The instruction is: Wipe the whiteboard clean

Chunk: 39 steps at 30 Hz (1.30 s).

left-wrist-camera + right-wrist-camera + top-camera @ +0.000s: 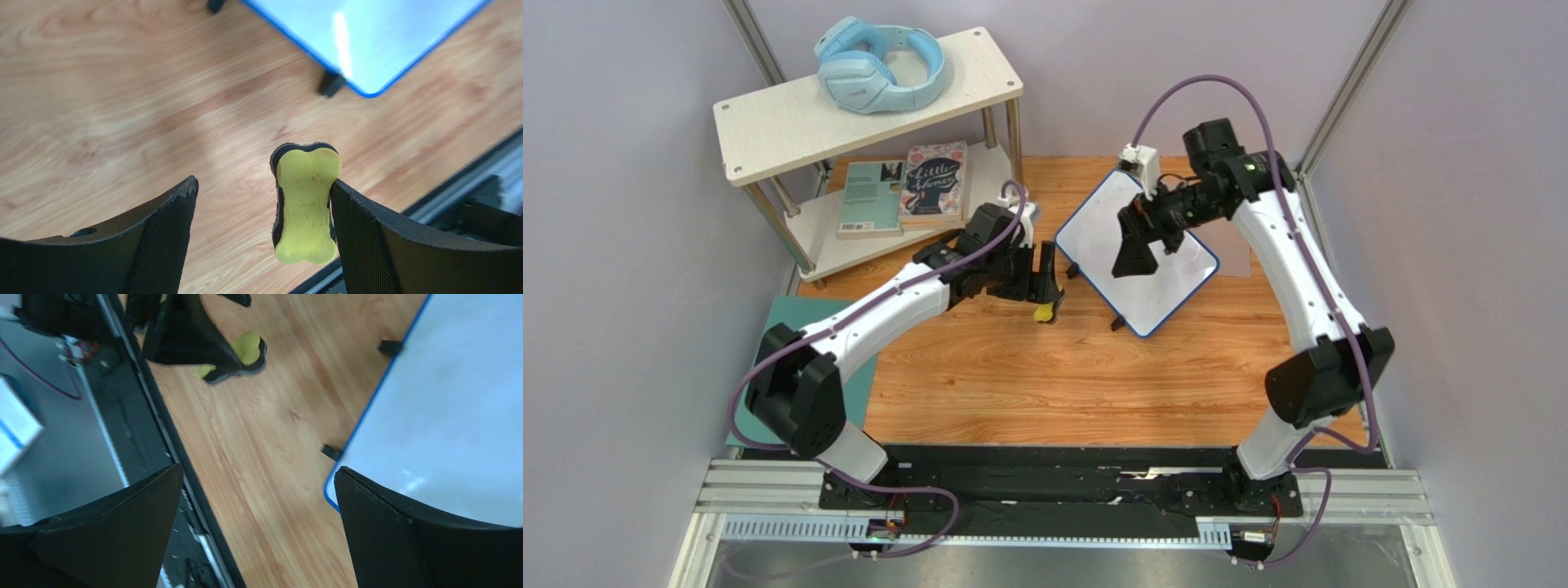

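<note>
the right claw [259,470] hangs over the middle of the whiteboard [1179,279] in the overhead view and covers part of its face there; in both wrist views the board is cut off by the frame edge, with only a corner showing toward the upper right in the left one and a large part at the right in the other; any marks on the face are too faint to make out, a glare streak and pale smears being all that shows; the right claw stands wide with nothing between its fingers; the left claw [264,182] is wide too, and a yellow bone-shaped eraser [306,205] with a black backing lies against the one finger [368,233] at the right of that frame, apart from the other; whether the eraser rests on the desk [1014,380] or hangs from that finger i cannot tell; the whiteboard sits right of centre in the overhead view, turned cornerwise like a diamond, just beside the left claw; it is white with a thin blue frame, rounded corners and small black feet [331,82]; the desk is light wood grain, with a black rail [1051,472] along the bottom of the frame; a teal mat [790,316] is partly hidden under the left arm [891,306] at the left; at the upper left a white two-level shelf [977,67] carries pale blue headphones [879,67] on top and books [903,190] below; pale lilac walls close the space.
</note>
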Each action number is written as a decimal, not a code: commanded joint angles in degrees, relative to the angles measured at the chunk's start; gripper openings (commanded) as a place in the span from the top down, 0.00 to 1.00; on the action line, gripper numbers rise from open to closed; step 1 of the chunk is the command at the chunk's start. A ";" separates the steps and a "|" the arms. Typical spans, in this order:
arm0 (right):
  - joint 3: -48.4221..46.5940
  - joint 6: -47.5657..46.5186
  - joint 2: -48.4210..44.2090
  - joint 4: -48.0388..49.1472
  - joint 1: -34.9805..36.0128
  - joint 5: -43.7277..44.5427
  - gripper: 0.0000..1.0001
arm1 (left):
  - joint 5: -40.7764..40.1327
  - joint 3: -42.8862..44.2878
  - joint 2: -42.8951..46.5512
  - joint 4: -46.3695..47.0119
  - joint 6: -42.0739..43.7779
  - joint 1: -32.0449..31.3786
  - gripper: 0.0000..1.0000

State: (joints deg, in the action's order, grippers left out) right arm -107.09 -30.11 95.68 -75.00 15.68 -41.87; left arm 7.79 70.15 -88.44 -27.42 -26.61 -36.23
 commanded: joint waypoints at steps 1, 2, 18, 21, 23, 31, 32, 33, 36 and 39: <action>-3.65 13.04 9.76 4.24 0.75 -10.86 0.02 | 6.62 -1.85 7.49 6.14 -0.72 0.19 0.18; -4.35 14.97 10.92 4.77 1.10 -11.56 0.03 | 7.06 -2.21 8.54 6.58 -1.07 0.28 0.18; -11.83 12.36 23.50 1.62 6.20 -26.25 0.03 | 12.60 -6.96 11.89 11.07 -4.85 -0.07 0.20; -11.74 10.60 23.59 0.04 7.78 -23.97 0.04 | 10.94 -6.78 11.54 11.60 -4.59 0.02 0.20; -11.30 9.29 23.59 -1.45 8.92 -22.83 0.05 | 9.97 -6.08 11.10 11.42 -4.15 -0.07 0.20; -9.10 6.38 23.24 -4.36 9.72 -20.45 0.24 | -0.57 -3.44 11.53 5.97 -0.64 0.02 0.19; -9.28 5.51 23.67 -6.19 9.81 -20.53 0.28 | -2.50 -3.79 12.67 6.24 -0.64 0.10 0.19; -9.45 3.76 24.02 -7.25 9.81 -20.80 0.33 | -3.65 -4.05 13.20 6.67 -0.81 0.19 0.18; -8.58 1.20 24.47 -9.99 9.81 -21.41 0.35 | -7.08 -5.02 15.93 7.64 -1.42 0.72 0.17; -7.00 0.05 24.64 -10.69 9.81 -21.24 0.36 | -6.48 -6.51 18.04 10.18 -2.21 1.51 0.17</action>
State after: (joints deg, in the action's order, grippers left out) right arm -115.74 -25.89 119.72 -75.35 24.97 -61.67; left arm 5.93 63.86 -75.31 -22.24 -28.38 -36.12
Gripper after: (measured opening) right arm 0.649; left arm 0.826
